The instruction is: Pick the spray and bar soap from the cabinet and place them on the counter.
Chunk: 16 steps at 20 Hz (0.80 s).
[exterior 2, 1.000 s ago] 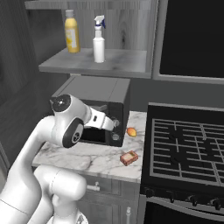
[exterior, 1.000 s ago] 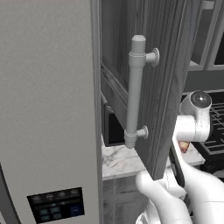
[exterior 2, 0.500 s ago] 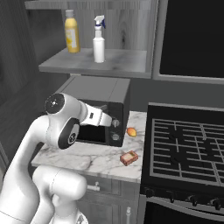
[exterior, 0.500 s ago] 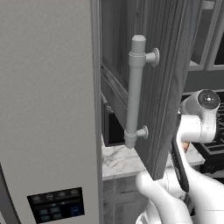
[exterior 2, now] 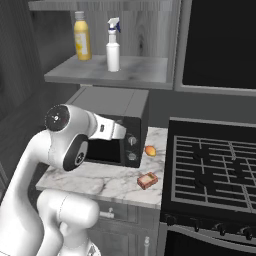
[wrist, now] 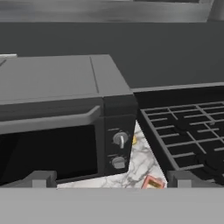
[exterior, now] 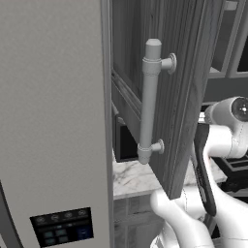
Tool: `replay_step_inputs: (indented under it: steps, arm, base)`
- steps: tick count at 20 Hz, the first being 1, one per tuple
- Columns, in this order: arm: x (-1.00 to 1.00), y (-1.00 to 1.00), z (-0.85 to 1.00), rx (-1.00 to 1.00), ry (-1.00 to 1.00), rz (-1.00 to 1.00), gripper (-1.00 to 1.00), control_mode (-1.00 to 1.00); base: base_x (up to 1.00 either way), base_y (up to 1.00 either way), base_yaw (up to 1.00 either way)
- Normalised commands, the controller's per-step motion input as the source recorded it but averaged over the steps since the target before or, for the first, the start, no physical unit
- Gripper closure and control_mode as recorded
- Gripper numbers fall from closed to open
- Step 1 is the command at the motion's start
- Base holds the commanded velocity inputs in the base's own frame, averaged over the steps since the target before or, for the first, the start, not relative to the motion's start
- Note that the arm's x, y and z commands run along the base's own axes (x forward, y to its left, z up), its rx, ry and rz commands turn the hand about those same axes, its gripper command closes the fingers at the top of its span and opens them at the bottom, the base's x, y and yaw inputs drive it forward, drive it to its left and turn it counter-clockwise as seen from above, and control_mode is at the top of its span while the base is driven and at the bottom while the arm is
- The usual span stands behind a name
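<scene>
One spray bottle [exterior 2: 113,46] and one yellow bottle [exterior 2: 82,36] on the cabinet shelf [exterior 2: 135,72]. One microwave [exterior 2: 122,128], one bar soap [exterior 2: 147,180], and one small orange item [exterior 2: 150,150], perhaps fruit, on the worktop [exterior 2: 110,181].

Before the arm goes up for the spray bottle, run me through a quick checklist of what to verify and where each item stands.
1. Cabinet door swung open: ok.
2. Spray bottle upright on the cabinet shelf: ok.
3. Bar soap already on the counter: ok.
4. Gripper open, nothing between the fingertips: ok.
5. Yellow bottle stands apart from the spray bottle: ok.
6. Microwave sits just ahead of the hand; clearance for lifting: cannot tell.
</scene>
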Motion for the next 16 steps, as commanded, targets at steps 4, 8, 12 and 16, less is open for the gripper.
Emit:
replay_step_inputs:
  steps: [4, 8, 12, 16]
  arm:
    - [-0.16, 0.1, 0.33, 0.0, -0.04, 0.06, -1.0, -1.0]
    - [-0.17, 0.1, 0.29, 0.0, -0.02, 0.06, -1.0, -1.0]
    - [-0.15, 0.11, 0.32, 0.0, 0.0, 0.07, -1.0, -1.0]
    - [-0.12, 0.16, 0.28, 0.0, 0.0, 0.06, -1.0, -1.0]
  base:
    - [0.0, 0.0, 0.0]
    - [0.0, 0.0, 0.0]
    - [0.0, 0.0, 0.0]
    - [0.0, 0.0, 0.0]
